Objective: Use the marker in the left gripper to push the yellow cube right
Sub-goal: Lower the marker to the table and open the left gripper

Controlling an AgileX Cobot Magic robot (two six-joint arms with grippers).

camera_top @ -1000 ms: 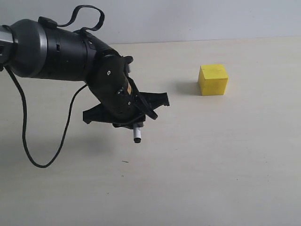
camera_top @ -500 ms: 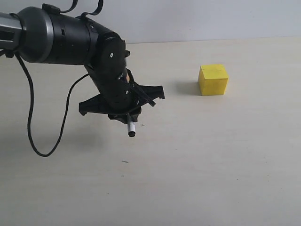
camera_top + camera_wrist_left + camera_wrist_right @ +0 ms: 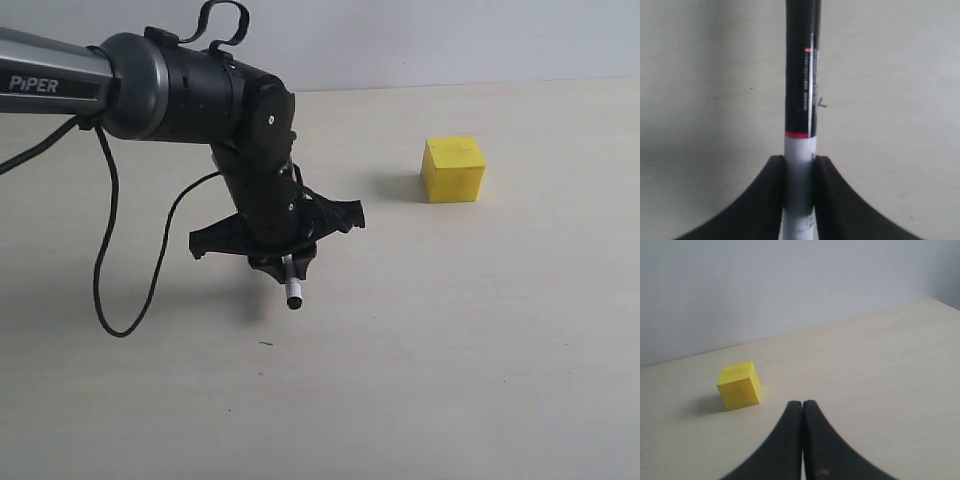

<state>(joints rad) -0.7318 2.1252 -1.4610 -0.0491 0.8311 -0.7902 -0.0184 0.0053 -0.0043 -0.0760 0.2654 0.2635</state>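
The yellow cube (image 3: 453, 169) rests on the pale table at the right rear; the right wrist view also shows the yellow cube (image 3: 739, 385). My left gripper (image 3: 282, 260) hangs left of it, well apart, shut on the marker (image 3: 292, 285), whose tip points down toward the table. In the left wrist view the marker (image 3: 801, 90) runs straight out from the left gripper (image 3: 800, 162), white barrel between the jaws, then a red band and the black part. My right gripper (image 3: 802, 407) is shut with nothing in it, the cube ahead of it and to one side.
A loose black cable (image 3: 110, 270) droops from the left arm (image 3: 170, 90) down to the table. A small dark mark (image 3: 265, 343) lies on the table (image 3: 480, 340) just in front of the marker. A pale wall bounds the far edge.
The left arm swung over the table with the marker, its grey tube coming into view. The marker tip ends about where it began. The cube has not moved.
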